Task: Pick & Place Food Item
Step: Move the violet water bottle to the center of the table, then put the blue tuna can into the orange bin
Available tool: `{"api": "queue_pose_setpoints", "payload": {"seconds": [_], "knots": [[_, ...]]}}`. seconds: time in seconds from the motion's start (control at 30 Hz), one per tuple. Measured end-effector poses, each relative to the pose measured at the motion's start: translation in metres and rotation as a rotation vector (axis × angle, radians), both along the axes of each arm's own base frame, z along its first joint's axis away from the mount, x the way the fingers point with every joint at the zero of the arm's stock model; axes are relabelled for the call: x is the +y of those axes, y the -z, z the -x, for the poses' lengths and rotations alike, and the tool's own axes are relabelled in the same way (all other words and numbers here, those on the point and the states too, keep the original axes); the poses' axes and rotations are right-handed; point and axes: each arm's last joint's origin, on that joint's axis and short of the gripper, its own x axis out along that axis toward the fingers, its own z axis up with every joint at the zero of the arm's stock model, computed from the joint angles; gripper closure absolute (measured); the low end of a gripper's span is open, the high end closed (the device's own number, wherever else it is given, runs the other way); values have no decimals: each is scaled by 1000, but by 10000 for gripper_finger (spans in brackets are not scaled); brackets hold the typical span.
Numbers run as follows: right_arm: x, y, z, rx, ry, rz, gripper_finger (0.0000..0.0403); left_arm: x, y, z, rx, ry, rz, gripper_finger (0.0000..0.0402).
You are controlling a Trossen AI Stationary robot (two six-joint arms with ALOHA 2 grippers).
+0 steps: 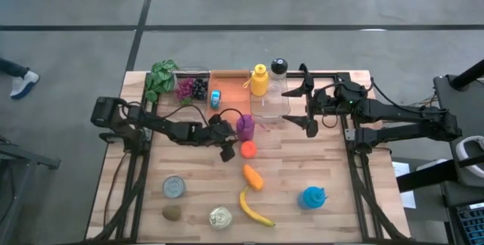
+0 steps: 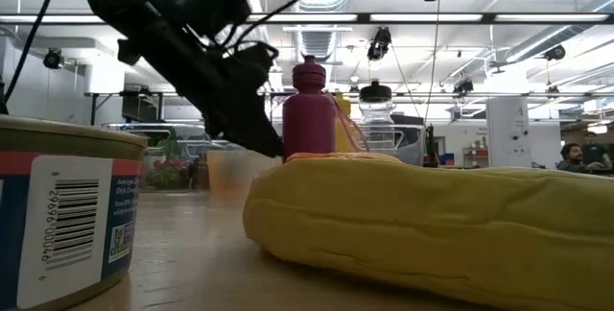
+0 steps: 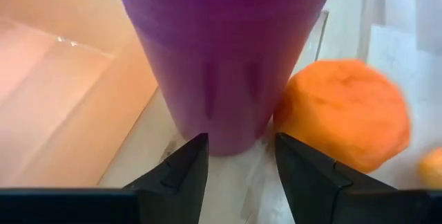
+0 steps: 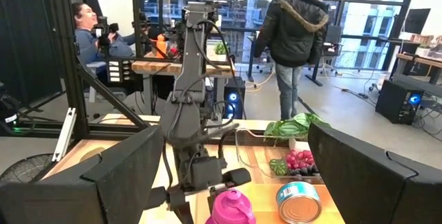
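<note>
A purple bottle [image 1: 245,126] stands upright on the table's middle. A round orange fruit [image 1: 248,150] lies just on its near side. My left gripper [image 1: 229,141] reaches in from the table's left, slanting down. Its open fingers [image 3: 186,172] stand just short of the bottle's base [image 3: 221,131] with nothing between them, and the orange fruit [image 3: 338,113] lies beside the bottle. My right gripper [image 1: 304,109] hangs open and level high over the far right, with nothing in it [image 4: 235,141].
A carrot [image 1: 253,177], a banana [image 1: 253,209], two cans [image 1: 175,187] [image 1: 221,217], a kiwi [image 1: 172,213] and a blue object [image 1: 312,196] lie toward the near edge. Along the far edge are leafy greens [image 1: 160,77], grapes [image 1: 191,88], an orange tray [image 1: 229,86], a yellow bottle [image 1: 259,80] and a clear bottle [image 1: 278,86]. People show beyond the table.
</note>
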Motion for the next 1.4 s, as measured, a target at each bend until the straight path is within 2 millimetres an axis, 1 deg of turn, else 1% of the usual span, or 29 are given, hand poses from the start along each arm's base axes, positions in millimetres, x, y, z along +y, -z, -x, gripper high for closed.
{"api": "queue_pose_setpoints", "payload": {"seconds": [0.13, 0.3, 0.43, 0.57, 0.8, 1.07, 1.13, 1.23, 1.4], "knots": [[0, 0, 0, -1, 0, 1, 44, 0, -19, 10, -6, -3, 3, 235], [0, 0, 0, -2, -2, 1, 44, -4, -50, 34, -11, -42, 67, 236], [0, 0, 0, 0, -3, 3, 44, -20, -70, 54, -21, -23, 124, 241], [0, 0, 0, 3, -5, 3, 44, -38, -81, 69, -47, -51, 249, 254], [0, 0, 0, 4, -6, 2, 44, -79, -80, 87, -12, -70, 448, 285], [0, 1, 0, 7, -11, -1, 44, -125, -74, 118, 109, -253, 798, 293], [0, 1, 0, 7, -11, -1, 44, -132, -73, 125, 136, -304, 849, 293], [0, 1, 0, 8, -12, -1, 44, -138, -69, 136, 193, -408, 911, 293], [0, 1, 0, 8, -13, 2, 44, -138, -65, 144, 286, -524, 948, 293]]}}
